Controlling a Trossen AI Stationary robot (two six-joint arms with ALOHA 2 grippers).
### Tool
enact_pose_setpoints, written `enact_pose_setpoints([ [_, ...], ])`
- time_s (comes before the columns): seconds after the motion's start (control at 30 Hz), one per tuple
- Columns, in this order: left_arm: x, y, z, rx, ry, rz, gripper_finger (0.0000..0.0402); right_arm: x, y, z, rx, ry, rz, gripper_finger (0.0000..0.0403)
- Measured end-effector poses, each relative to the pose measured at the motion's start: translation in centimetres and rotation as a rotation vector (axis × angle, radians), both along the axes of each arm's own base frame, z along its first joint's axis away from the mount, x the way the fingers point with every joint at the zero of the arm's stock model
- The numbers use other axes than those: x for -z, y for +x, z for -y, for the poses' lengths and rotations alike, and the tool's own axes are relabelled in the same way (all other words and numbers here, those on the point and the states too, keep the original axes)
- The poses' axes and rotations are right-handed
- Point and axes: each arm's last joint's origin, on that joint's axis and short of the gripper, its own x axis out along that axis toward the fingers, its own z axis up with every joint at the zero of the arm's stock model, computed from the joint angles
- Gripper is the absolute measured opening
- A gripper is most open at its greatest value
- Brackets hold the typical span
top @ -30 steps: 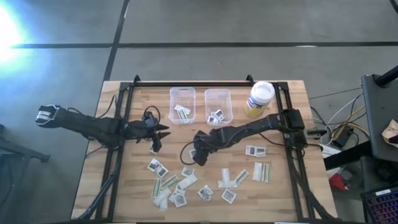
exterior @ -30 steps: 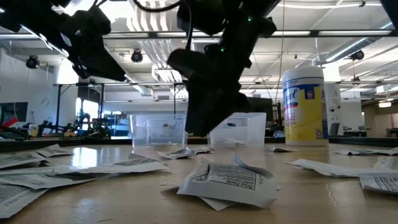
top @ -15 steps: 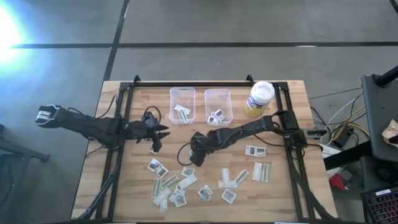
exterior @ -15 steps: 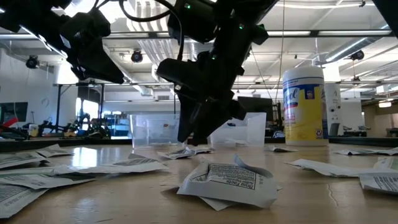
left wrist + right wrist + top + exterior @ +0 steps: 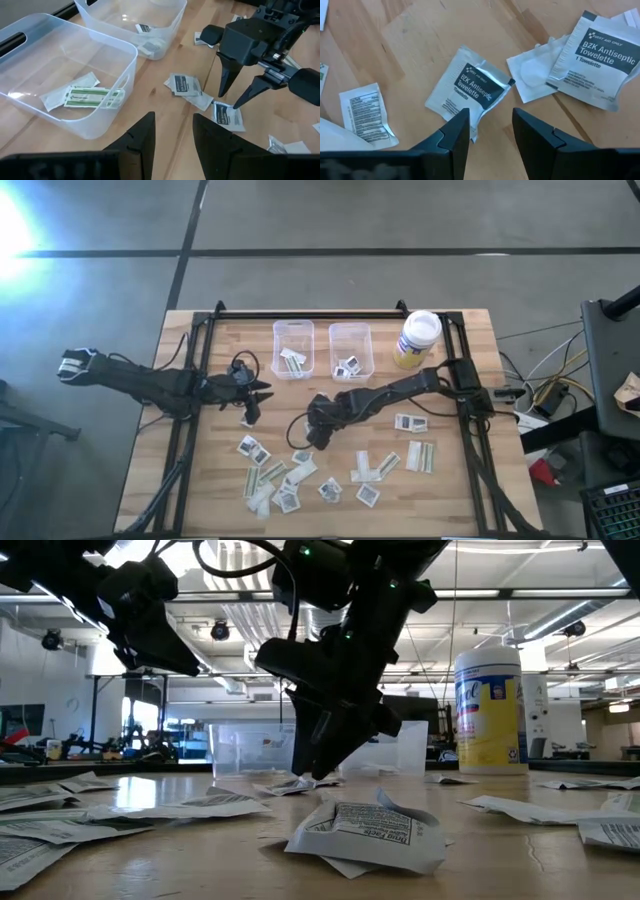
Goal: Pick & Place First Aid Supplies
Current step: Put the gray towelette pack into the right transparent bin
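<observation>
Several first aid supplies (image 5: 300, 475) lie flat on the wooden table's near half: square printed packets and pale strips. My right gripper (image 5: 490, 130) stands open, pointing steeply down just over one square towelette packet (image 5: 470, 89), near the table's middle. In the left wrist view its two fingertips (image 5: 235, 106) stand at that packet's (image 5: 229, 115) far edge. My left gripper (image 5: 174, 132) hovers open and empty above the table's left middle (image 5: 252, 402). My right gripper has one fingertip (image 5: 235, 106) right at the edge of the square packet, coming from above. Whether it touches the packet I cannot tell. The packet lies flat on the table.
Two clear bins stand at the back: the left bin (image 5: 293, 348) holds strip packets (image 5: 92, 95), the right bin (image 5: 351, 350) holds square ones. A yellowish jar (image 5: 417, 338) with a white lid stands at the back right. More packets (image 5: 415, 452) lie at the near right.
My right gripper has come down a little toward the square packet near the table's middle, and its fingers now point down close over the table.
</observation>
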Motion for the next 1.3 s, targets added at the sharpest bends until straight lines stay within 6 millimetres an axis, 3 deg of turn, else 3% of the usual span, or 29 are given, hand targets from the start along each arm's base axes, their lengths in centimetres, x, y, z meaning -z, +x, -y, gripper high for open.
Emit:
enact_pose_setpoints([
  [0.43,0.2,0.0,0.0,-0.020,-0.018,0.001,0.0124,1.3,-0.7,0.1,-0.010,0.012,0.001,0.0117],
  [0.83,0.8,-0.2,-0.1,-0.032,-0.024,-0.013,0.0124,1.4,-0.8,-0.4,-0.029,0.003,-0.001,0.0025],
  [1.0,0.8,-0.2,-0.1,-0.019,0.003,-0.021,0.0124,1.4,-0.8,-0.4,-0.056,-0.005,-0.002,0.0009],
  [1.17,0.8,-0.2,-0.1,-0.019,0.003,-0.021,0.0124,0.9,-1.0,-0.5,-0.102,-0.011,-0.001,0.0008],
  [1.3,0.8,-0.2,-0.1,-0.019,0.003,-0.021,0.0124,-0.8,-1.2,-0.5,-0.133,-0.025,0.039,0.0008],
])
